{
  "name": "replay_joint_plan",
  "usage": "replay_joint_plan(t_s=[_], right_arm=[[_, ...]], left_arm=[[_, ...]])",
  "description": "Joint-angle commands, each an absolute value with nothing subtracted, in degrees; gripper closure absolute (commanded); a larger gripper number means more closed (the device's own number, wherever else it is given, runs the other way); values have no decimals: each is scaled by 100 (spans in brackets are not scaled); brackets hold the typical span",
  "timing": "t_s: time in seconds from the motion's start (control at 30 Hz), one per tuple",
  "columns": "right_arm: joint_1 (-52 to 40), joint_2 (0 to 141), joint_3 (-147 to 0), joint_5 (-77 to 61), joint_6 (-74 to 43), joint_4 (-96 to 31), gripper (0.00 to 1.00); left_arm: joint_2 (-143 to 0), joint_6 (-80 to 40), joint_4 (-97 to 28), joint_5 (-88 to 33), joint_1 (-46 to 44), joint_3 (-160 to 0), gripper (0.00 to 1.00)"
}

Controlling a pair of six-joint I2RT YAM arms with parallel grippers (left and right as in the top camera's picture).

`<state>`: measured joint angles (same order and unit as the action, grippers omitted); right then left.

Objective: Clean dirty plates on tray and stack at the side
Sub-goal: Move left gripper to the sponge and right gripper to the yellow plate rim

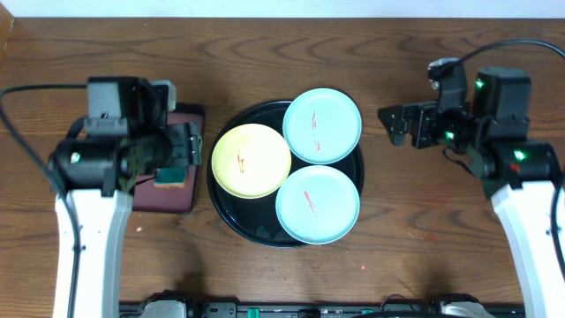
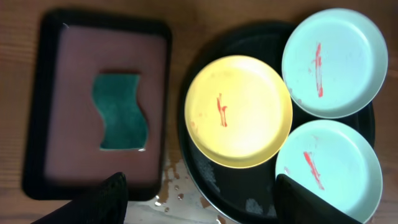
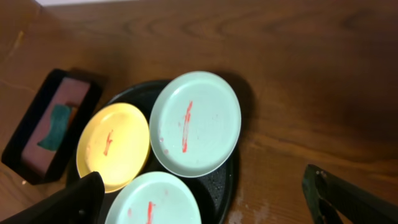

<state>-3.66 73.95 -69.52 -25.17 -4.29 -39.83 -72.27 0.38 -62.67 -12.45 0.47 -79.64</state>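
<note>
Plates (image 1: 251,161): 3, red-smeared, on tray (image 1: 231,212).
L gripper (image 2: 208,202): jaws apart, empty.
R gripper (image 3: 214,205): jaws apart, empty, right of tray.

- Three plates: one pale yellow plate (image 1: 251,161), a far mint plate (image 1: 321,126) and a near mint plate (image 1: 318,205).
- Three red smears, one on each plate.
- One round black tray (image 1: 231,216).
- One rectangular tray (image 2: 68,81).
- One green sponge (image 2: 120,112).
</note>
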Motion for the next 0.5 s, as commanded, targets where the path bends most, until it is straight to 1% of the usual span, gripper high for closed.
replay_joint_plan(t_s=[0.0, 0.13, 0.23, 0.3, 0.4, 0.47], right_arm=[[-342, 7756, -7076, -2783, -425, -3774, 1], [-414, 8084, -7074, -3400, -895, -3481, 1], [-676, 8383, -7074, -3489, -926, -3304, 11], [-974, 8567, -7078, -3336, -1061, -3253, 1], [-1406, 8796, -7085, -2827, -1487, -3253, 1], [-1653, 8945, -7111, -2521, -1820, -3256, 1]], left_arm=[[-7590, -10, -6276, -1452, 34, -8064, 25], [-7902, -12, -6246, -1455, 34, -8064, 25], [-8130, -14, -6300, -1457, 34, -8064, 25], [-8219, -14, -6318, -1457, 34, -8064, 25], [-8298, -16, -6305, -1347, 47, -8064, 25], [-8305, -169, -6289, -1052, 86, -8064, 25]])
